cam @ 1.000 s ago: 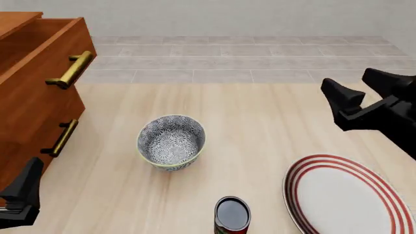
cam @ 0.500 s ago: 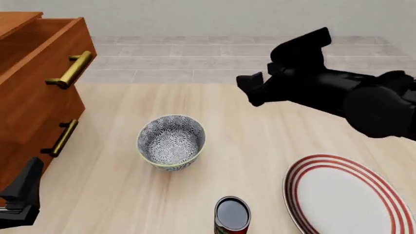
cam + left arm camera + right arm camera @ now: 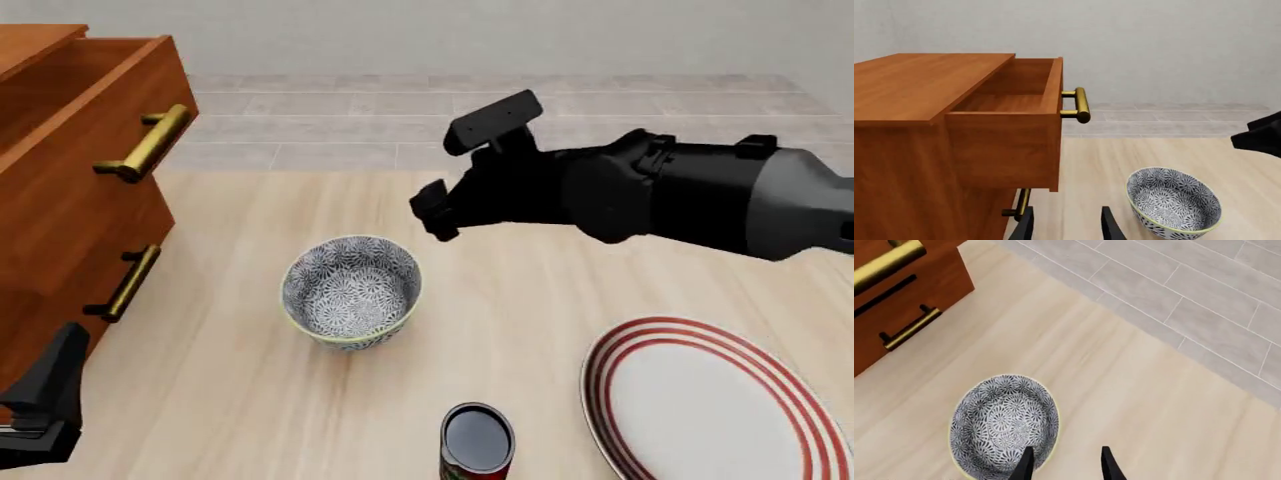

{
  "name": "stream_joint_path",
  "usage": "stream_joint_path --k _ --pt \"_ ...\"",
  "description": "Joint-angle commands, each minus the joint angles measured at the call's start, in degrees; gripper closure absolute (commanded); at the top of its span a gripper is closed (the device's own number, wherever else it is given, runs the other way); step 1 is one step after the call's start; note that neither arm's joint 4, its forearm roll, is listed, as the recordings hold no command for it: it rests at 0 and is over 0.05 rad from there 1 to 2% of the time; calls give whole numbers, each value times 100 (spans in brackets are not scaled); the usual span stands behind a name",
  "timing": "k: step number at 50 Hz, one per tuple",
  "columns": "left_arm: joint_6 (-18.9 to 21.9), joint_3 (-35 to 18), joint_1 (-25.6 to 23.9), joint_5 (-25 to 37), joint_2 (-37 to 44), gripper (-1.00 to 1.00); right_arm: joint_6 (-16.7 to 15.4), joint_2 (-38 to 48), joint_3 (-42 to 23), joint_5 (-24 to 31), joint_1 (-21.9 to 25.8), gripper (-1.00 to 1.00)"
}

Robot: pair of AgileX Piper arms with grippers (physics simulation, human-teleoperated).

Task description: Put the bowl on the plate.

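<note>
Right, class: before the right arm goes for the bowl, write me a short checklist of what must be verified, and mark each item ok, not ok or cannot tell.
1. Bowl upright and empty: ok.
2. Right gripper open, with a gap between its fingers in the right wrist view: ok.
3. Right gripper lined up over the bowl's rim: not ok; it is above and to the bowl's right, apart from it.
4. Plate bare, ready to receive the bowl: ok.
5. Can between bowl and plate, clear of the carry path: cannot tell.
6. Left gripper away from the bowl: ok.
</note>
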Motion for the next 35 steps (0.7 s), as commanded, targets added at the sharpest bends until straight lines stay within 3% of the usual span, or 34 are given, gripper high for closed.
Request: stream_joint_path --k 1,35 --pt "0 0 0 0 0 -100 104 604 -467 283 209 -100" --pt "0 0 0 0 0 -100 140 2038 -1439 632 253 -100"
